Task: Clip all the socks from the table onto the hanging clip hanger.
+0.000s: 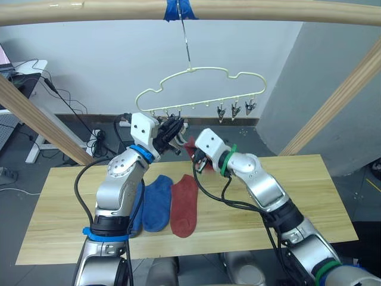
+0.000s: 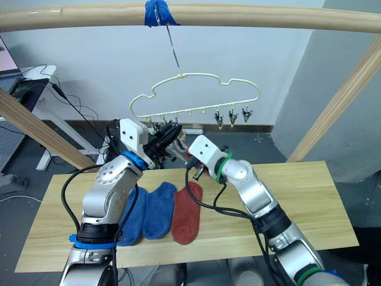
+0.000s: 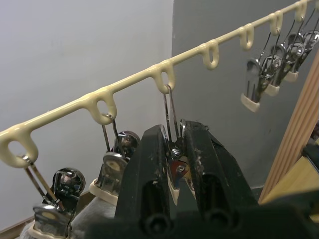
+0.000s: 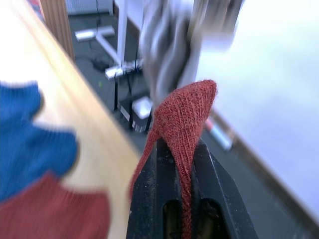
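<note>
On the near part of the table lie three socks side by side. A red sock is in the middle of the table. Just beside it, at nine o'clock, is a blue sock. A second blue sock lies past that one, partly hidden under the left arm.

Farther back, above the far edge of the table, the right gripper is pressed together on another red sock. The sock's tip sticks up above the black fingers.

At nine o'clock from it, the left gripper is lifted up to the clip hanger. Its two black fingers squeeze a small metal clip that hangs from the hanger's bottom bar. A grey sock hangs from a clip nearby.

Farthest up, at twelve o'clock, the hanger's hook goes up to a round wooden pole, by some blue tape.
</note>
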Motion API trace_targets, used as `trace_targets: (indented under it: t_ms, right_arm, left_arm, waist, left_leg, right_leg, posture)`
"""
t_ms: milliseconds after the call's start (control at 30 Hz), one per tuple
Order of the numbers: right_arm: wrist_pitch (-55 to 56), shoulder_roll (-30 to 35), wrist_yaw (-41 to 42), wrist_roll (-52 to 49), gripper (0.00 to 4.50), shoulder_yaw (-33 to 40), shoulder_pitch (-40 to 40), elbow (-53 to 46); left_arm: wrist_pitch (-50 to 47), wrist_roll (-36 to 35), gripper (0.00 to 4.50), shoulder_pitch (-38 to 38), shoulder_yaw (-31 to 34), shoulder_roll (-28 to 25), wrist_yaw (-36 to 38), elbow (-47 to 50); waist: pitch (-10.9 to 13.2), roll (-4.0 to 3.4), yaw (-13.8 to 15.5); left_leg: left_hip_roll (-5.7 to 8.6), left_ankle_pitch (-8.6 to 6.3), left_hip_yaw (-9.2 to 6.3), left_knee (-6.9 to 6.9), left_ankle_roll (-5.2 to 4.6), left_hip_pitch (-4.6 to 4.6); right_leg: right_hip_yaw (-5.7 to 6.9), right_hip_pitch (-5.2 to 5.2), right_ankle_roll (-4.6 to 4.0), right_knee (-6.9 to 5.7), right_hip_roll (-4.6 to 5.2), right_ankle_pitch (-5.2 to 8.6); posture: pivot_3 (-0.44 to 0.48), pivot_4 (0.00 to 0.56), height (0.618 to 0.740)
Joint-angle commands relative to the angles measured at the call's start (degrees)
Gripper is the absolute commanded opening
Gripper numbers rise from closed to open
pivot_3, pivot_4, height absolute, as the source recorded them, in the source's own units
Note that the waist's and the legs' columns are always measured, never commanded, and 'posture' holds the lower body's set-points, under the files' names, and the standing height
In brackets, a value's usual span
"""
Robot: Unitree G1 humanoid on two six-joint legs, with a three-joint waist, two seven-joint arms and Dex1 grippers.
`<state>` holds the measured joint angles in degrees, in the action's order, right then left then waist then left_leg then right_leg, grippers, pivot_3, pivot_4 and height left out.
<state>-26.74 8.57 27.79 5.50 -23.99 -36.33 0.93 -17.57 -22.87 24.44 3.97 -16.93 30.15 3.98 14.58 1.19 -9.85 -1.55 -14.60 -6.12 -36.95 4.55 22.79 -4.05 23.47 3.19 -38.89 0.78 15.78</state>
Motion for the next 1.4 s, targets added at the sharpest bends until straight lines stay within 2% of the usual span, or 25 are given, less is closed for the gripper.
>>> trace_targets:
  t_ms: [33, 500, 800, 1400]
  right_arm:
    - [1.76, -1.87, 0.18, -0.19, 0.0, 0.75, -3.02, 1.04]
    - [0.21, -5.25, -0.39, 0.37, 0.0, -0.51, -1.35, 5.04]
    - [1.77, -7.84, -2.64, 0.05, 0.0, 2.0, -3.77, 7.14]
    - [-1.61, -8.67, -3.38, -1.78, 0.0, 4.2, -3.43, 2.16]
  left_arm:
    - [-1.45, -1.83, 0.28, 0.59, 0.64, -0.41, 0.75, 2.66]
    - [-3.5, -3.47, 0.28, 0.54, 1.16, -0.59, 1.09, 3.4]
    - [-3.03, -3.19, 0.28, -0.07, 0.86, -0.3, 1.06, 3.3]
    - [-1.95, -2.52, 0.28, -0.57, 0.98, -0.31, 0.57, 2.71]
  waist:
    - [0.0, 0.0, 0.0]
    - [0.0, 0.0, -0.2]
    - [0.0, 0.0, -0.96]
    - [0.0, -0.01, -1.26]
  left_leg:
    - [0.0, 0.0, 0.01, 0.0, 0.0, 0.02]
    - [0.02, 0.0, 0.02, -0.02, 0.0, 0.03]
    - [0.02, 0.0, 0.02, -0.02, 0.0, 0.03]
    - [0.02, 0.0, 0.02, -0.01, 0.0, 0.03]
  right_leg:
    - [0.0, 0.01, 0.0, 0.02, 0.01, 0.0]
    - [0.0, 0.03, -0.01, -0.01, 0.06, -0.01]
    - [-0.01, 0.03, -0.01, -0.02, 0.06, -0.01]
    - [0.0, 0.04, -0.01, -0.02, 0.06, -0.01]
  posture:
    - [-0.251, 0.247, 0.73]
    - [-0.262, 0.241, 0.73]
    - [-0.261, 0.239, 0.73]
    - [-0.265, 0.233, 0.73]
